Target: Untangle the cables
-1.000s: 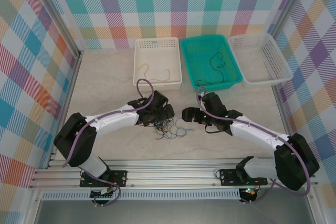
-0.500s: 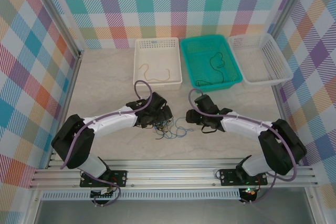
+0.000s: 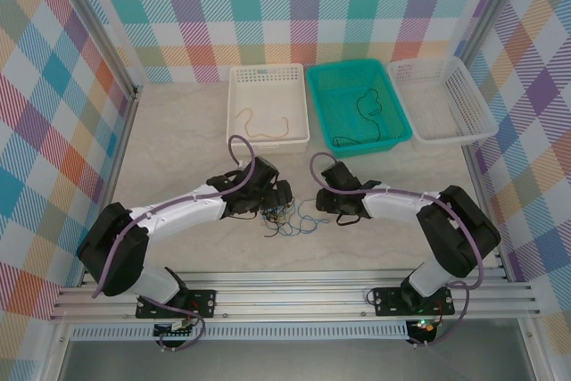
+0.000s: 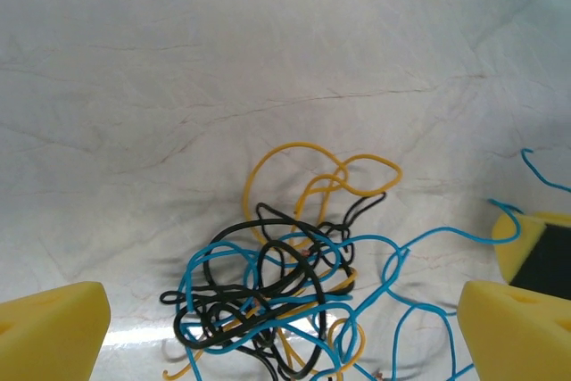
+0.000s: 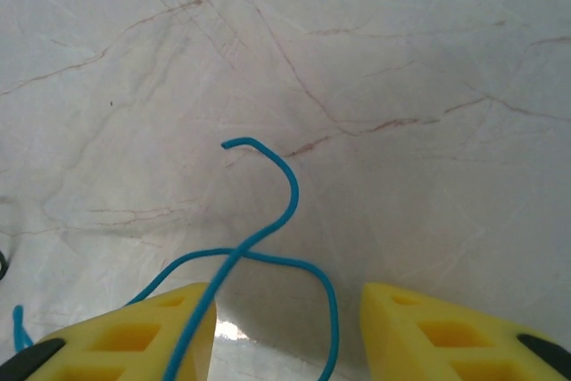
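Now | left gripper [image 4: 285, 336]: jaws apart above the tangle [image 4: 268, 296] | right gripper [image 5: 285, 318]: jaws apart astride a blue cable [image 5: 293, 194] | we should pinch it low, pull right gently.

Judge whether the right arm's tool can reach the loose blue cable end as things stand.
Probably yes: the blue cable lies uncovered on the table, between the fingers of the open right tool.
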